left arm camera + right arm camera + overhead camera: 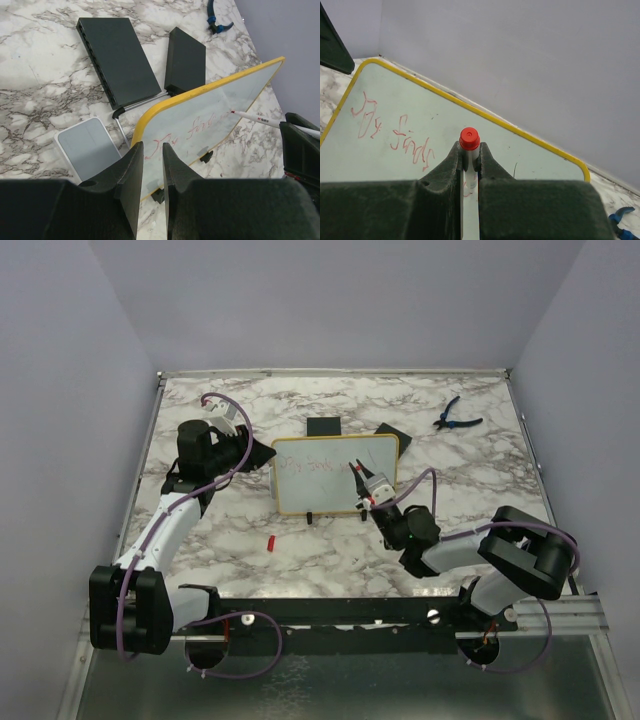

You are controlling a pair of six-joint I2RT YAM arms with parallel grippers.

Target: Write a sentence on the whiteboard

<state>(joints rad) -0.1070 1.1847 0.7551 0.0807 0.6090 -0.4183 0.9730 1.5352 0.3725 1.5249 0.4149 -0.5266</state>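
Marble-patterned table [230, 530] ringed by pale walls, with the whiteboard [336, 474] stood upright at its middle.

A red-tipped marker [469, 145] is clamped between the right gripper [362, 480] fingers, its tip held at the board beside the sentence [395, 132], scrawled in faint red. The left gripper [151, 170] is seen nearly closed, empty, just left of the board. A red cap [271, 541] is seen lying in front.

A marble-patterned table [200, 540] with grey veining sits inside plain lavender-grey walls [330, 300] that rise behind it and on both sides. A metal rail [400, 612] edges the table's near side. Lighting is soft and even.
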